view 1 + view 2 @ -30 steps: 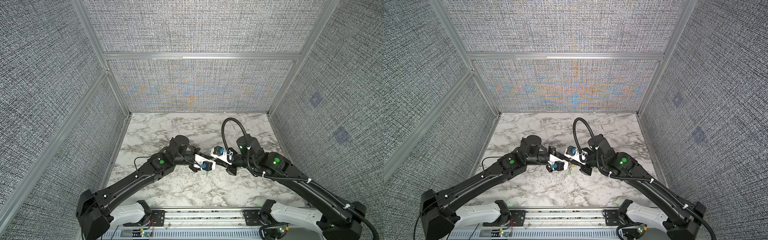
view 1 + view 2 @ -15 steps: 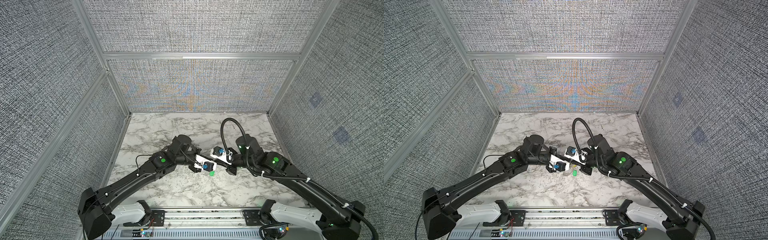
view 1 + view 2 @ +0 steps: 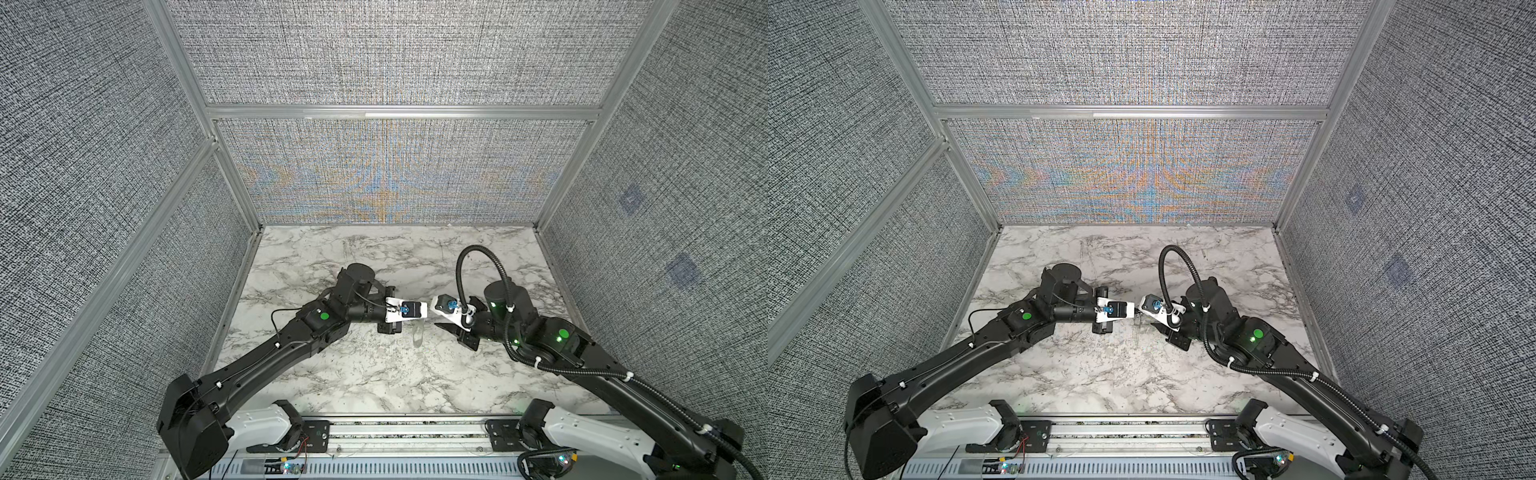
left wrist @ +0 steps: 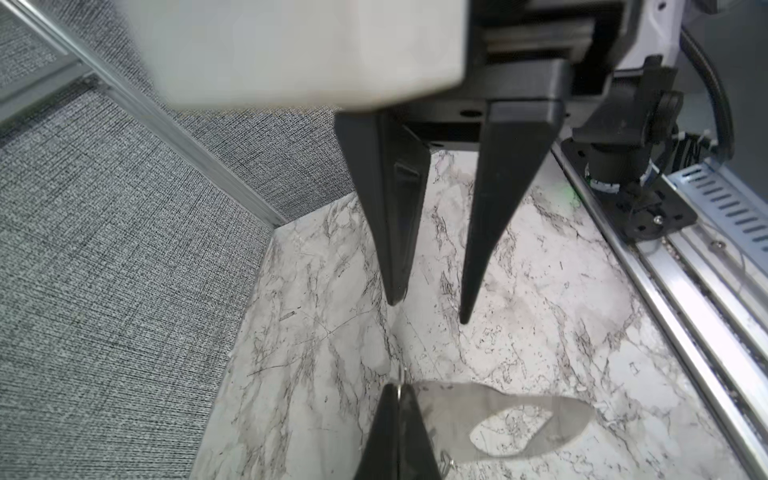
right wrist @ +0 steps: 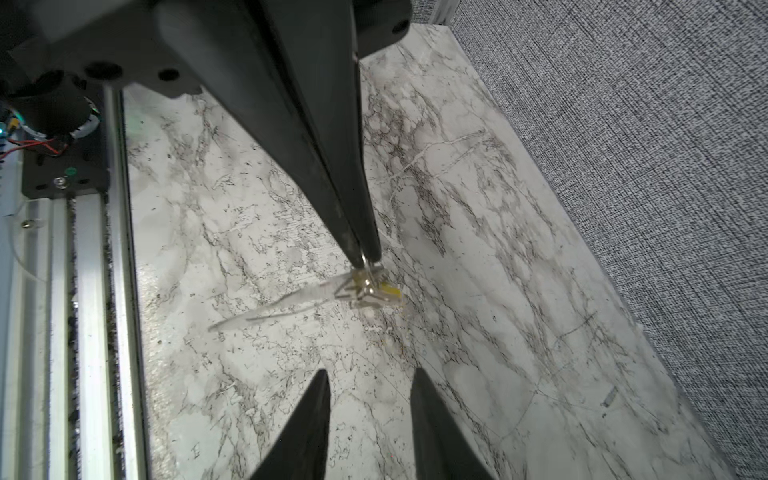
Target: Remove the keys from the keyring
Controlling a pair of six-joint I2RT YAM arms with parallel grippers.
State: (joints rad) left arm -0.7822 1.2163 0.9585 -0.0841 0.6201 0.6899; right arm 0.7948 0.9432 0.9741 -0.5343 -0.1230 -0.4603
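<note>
My left gripper (image 4: 399,385) is shut, with a thin wire ring pinched at its tips. In the right wrist view its fingers (image 5: 332,187) come down to a small metal key with a yellow tag (image 5: 374,289) hanging off that ring. A blurred grey loop, the keyring (image 4: 490,409), swings from the same spot. It shows as a streak (image 5: 274,309) in the right wrist view and as a faint smear (image 3: 417,336) in a top view. I cannot tell whether key and keyring are still joined. My right gripper (image 5: 370,372) is open and empty, a short way off, facing the left one.
Both arms meet low over the middle of the marble table (image 3: 374,374). Grey fabric walls close in the left, right and back. A metal rail (image 3: 407,428) with the arm bases runs along the front edge.
The right gripper has opened and drawn back to the right. The left gripper has closed fully. The keyring now swings blurred, and the green tag seen between the grippers no longer shows.
</note>
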